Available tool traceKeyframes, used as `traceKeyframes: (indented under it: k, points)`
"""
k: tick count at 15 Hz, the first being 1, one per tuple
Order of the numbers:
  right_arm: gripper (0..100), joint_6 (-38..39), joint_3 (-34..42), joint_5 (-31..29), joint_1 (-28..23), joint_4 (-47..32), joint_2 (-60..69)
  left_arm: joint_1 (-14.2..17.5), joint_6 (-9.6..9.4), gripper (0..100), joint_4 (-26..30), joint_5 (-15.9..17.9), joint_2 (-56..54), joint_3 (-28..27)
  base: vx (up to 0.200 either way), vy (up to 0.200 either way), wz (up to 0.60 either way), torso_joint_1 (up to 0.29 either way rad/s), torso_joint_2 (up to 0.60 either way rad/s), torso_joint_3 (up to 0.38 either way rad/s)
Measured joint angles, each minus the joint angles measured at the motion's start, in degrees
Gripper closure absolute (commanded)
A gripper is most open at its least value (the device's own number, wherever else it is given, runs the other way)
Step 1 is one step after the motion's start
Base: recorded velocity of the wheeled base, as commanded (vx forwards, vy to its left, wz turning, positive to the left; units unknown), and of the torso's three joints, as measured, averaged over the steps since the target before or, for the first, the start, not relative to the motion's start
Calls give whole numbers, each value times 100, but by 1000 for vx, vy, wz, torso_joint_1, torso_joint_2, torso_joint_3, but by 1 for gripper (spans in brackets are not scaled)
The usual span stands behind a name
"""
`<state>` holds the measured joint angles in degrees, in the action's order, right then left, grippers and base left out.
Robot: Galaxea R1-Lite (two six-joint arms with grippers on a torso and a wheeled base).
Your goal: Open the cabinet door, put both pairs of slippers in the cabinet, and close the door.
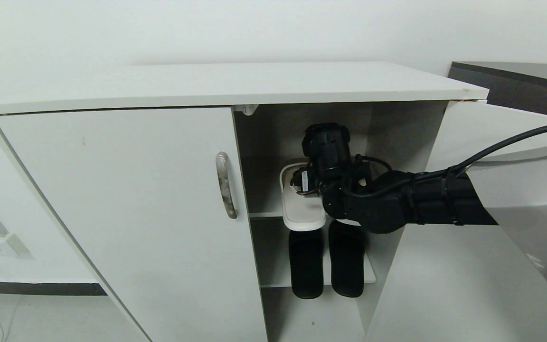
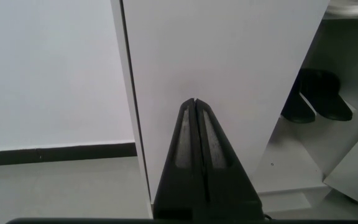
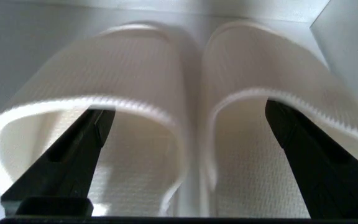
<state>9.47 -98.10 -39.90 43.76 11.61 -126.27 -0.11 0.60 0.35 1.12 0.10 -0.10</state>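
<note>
My right fingers (image 3: 98, 124) spreading wide over the white slippers (image 3: 135, 81) inside the cabinet (image 1: 235, 83), gripping nothing, my left fingers (image 2: 195, 115) pressing shut, empty, facing the closed left door (image 1: 126, 199)

- The cabinet (image 1: 235, 85) stands on the pale floor (image 1: 41, 318), its right half open;
- its upper shelf (image 1: 264, 214) bears the white slippers (image 1: 302, 213), side by side, heels past the front edge;
- its lower shelf (image 1: 273, 270) bears the black slippers (image 1: 306, 263), side by side, heels overhanging too.
</note>
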Motion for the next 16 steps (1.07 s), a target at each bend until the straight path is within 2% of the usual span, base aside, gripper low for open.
traceKeyframes:
  k: [8,12,14,15,16]
  points:
    - [0,123,905,-44,378,40,629,1,-6,100,0,2,0,0,0,0,0,0,0,0]
    - [0,221,2020,-4,830,163,1423,1,-9,100,0,2,0,0,0,0,0,0,0,0]
    - [0,260,2726,282,955,453,1847,1,-9,100,0,2,0,0,0,0,0,0,0,0]
    - [100,260,3143,514,992,722,2054,1,-9,100,0,0,0,0,0,0,0,2,2,61]
    - [100,251,3580,728,1017,1053,2258,1,-13,100,-2,2,0,0,0,0,0,0,0,0]
